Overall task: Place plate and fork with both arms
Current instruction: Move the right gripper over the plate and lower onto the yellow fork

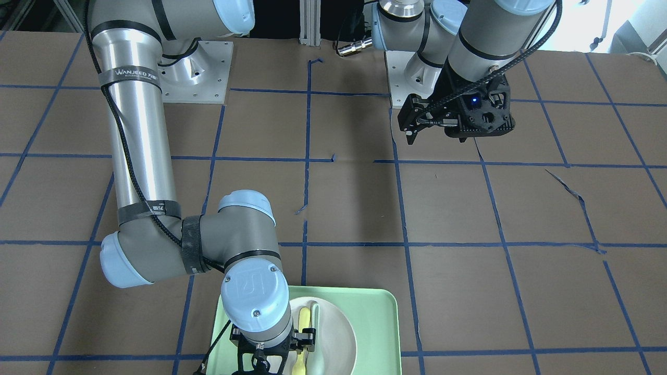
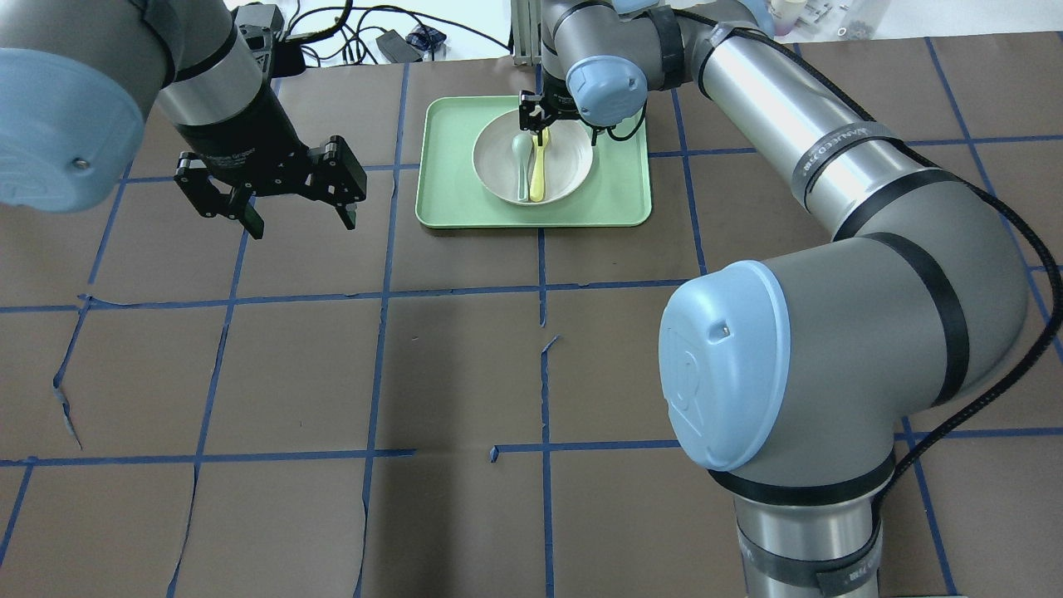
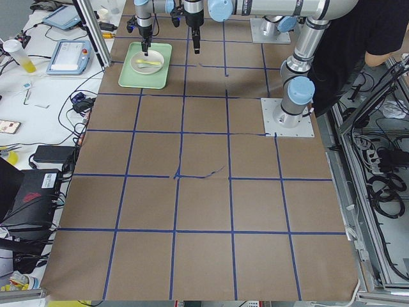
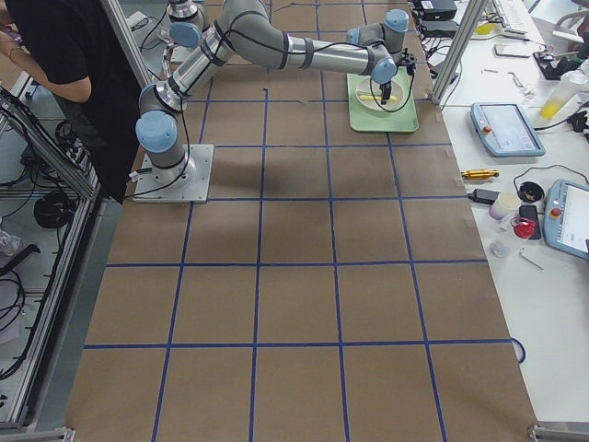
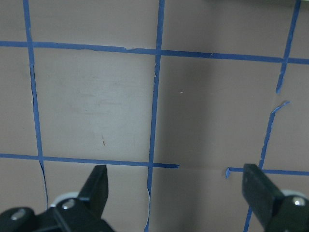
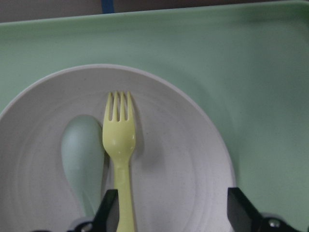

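The white plate [image 2: 573, 158] lies in the mint-green tray [image 2: 623, 195]. The yellow fork [image 2: 537, 170] and a pale grey-green spoon [image 2: 521, 162] lie side by side in it. My right gripper [image 2: 538, 126] is open and hangs just above the plate's far edge, over the fork's end. In the right wrist view the fork [image 6: 120, 154] lies on the plate [image 6: 188, 159], its handle just inside one finger of the right gripper [image 6: 175, 212]. My left gripper [image 2: 301, 224] is open and empty above bare table, left of the tray; the left wrist view [image 5: 177, 186] shows the same.
The table is brown paper with a blue tape grid [image 2: 382, 291]. The tray also shows at the bottom of the front-facing view [image 1: 375, 323]. Cables and small devices lie past the table's far edge [image 2: 374, 37]. A person [image 4: 55, 55] stands beside the robot's base.
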Robot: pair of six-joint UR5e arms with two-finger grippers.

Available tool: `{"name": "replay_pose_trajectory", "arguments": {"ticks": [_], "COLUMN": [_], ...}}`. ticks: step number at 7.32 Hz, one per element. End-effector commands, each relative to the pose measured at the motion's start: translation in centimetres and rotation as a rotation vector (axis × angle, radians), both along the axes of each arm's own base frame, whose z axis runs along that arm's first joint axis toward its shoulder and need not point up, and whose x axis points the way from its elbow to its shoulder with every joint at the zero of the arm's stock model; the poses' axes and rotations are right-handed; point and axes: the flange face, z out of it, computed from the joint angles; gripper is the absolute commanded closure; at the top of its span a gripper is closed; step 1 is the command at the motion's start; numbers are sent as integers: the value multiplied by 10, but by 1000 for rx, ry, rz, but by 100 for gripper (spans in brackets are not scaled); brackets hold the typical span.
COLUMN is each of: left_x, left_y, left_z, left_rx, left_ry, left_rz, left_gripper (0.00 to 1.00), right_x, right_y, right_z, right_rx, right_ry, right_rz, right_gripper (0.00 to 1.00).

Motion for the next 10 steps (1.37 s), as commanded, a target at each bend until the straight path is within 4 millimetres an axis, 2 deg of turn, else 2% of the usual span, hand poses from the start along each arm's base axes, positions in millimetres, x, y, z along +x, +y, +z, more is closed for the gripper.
{"name": "replay_pose_trajectory", "arguments": {"ticks": [1,2,4,7,8,9,10], "left_x": [0,0,0,0,0,0,0], "left_y": [0,0,0,0,0,0,0], "left_z": [1,0,0,1,1,1,1], "left_rx": [-2,-1,-2,-5,-5,-5,-5], "left_ry": [0,0,0,0,0,0,0], "left_rz": [-2,-3,-3,-3,-5,-3,-5], "left_gripper": [0,0,0,0,0,0,0], "right_x": [2,5,15,24,24,23,22], "right_y": [-5,-3,1,7,6,8,11], "right_z": [-10,-12,-12,-26,-27,-32,-38], "right_rx": [-15,-9,-4,16,16,25,36], "right_ry": [-20,-34,-49,-46,-41,-35,-30], "right_rz": [-98,-119,-108,-87,-71,-68,-68], "right_gripper": [27,36,37,37,41,49,52]}}
